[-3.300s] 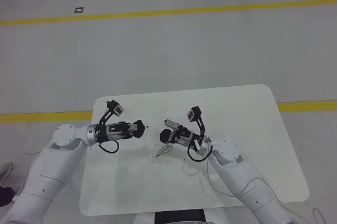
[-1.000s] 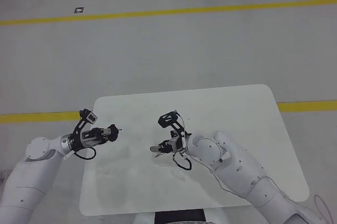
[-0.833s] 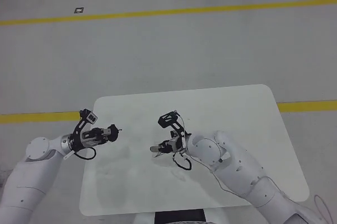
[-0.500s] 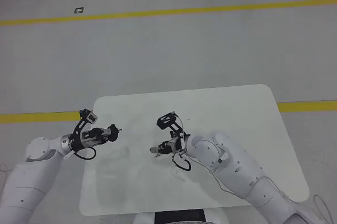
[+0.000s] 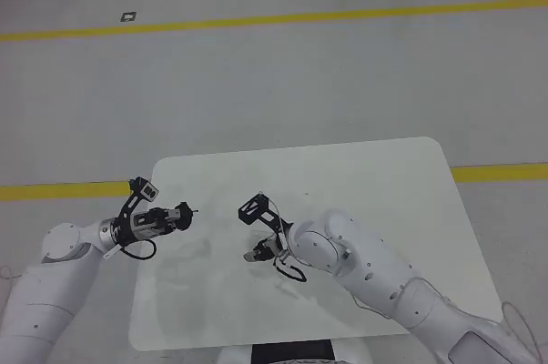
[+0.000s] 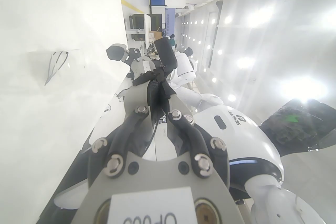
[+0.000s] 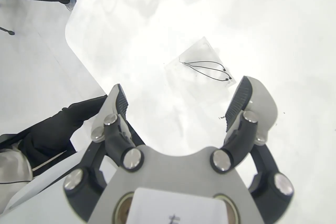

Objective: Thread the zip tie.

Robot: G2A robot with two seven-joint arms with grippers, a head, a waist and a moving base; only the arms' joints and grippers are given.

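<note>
toward 9 o'clock of the tabletop's (image 5: 392, 182) middle, three black zip ties (image 7: 207, 68) lie on a clear sheet (image 7: 199, 51), below the released right claw (image 7: 181, 84). left claw (image 6: 157, 91), clenched, hangs farther toward 9 o'clock.

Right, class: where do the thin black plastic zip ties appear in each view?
Top view: too small to make out, by the right end effector.
Left wrist view: thin black plastic zip ties inside a clear plastic bag.
Right wrist view: the zip ties, same bag, just beyond the open end effector.
Shared landmark: the white rounded table beneath.
</note>
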